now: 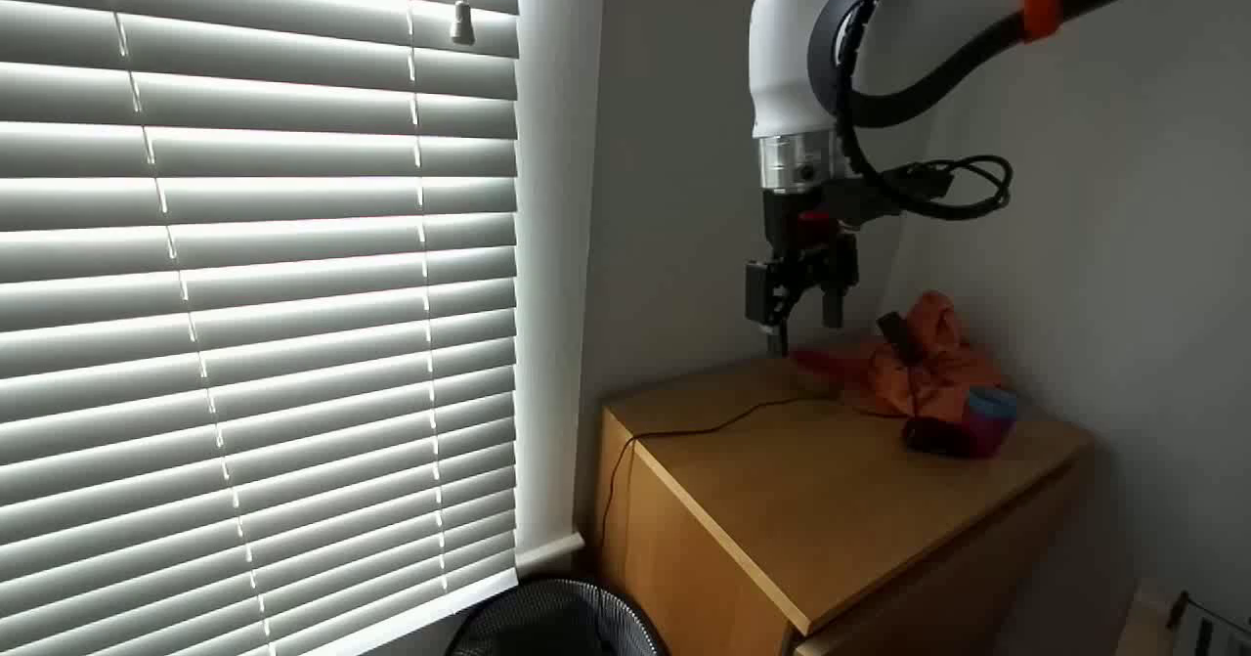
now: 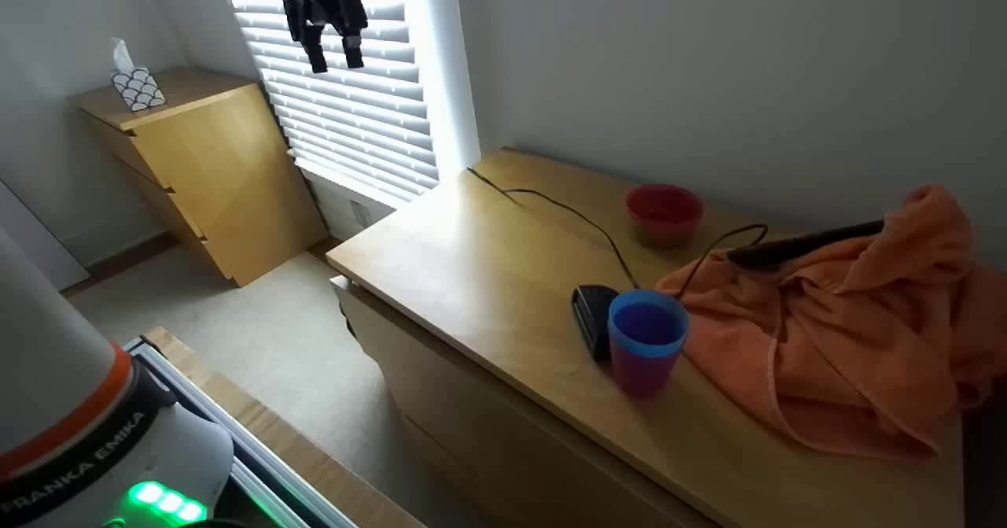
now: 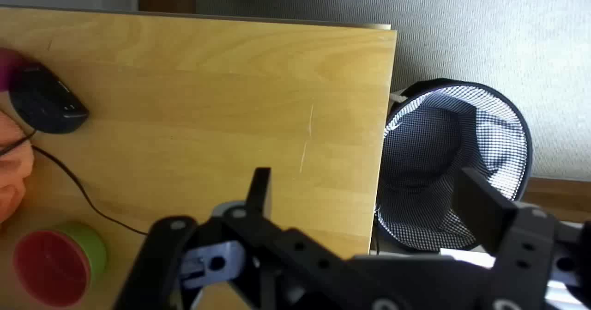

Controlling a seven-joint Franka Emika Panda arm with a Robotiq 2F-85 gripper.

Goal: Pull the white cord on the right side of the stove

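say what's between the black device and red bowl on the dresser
A thin black cord crosses the dresser top between the black device and red bowl in the wrist view.

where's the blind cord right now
In an exterior view, the cord hangs at the top, left of centre, in front of the blinds, near their right edge.

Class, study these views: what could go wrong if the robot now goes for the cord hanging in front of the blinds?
The open gripper might pinch the blinds as well as, or instead of, the small cord pull, which hangs in front of them in an exterior view.

Also, if the gripper dips on the way, it may catch the thin black wire running across the dresser top.
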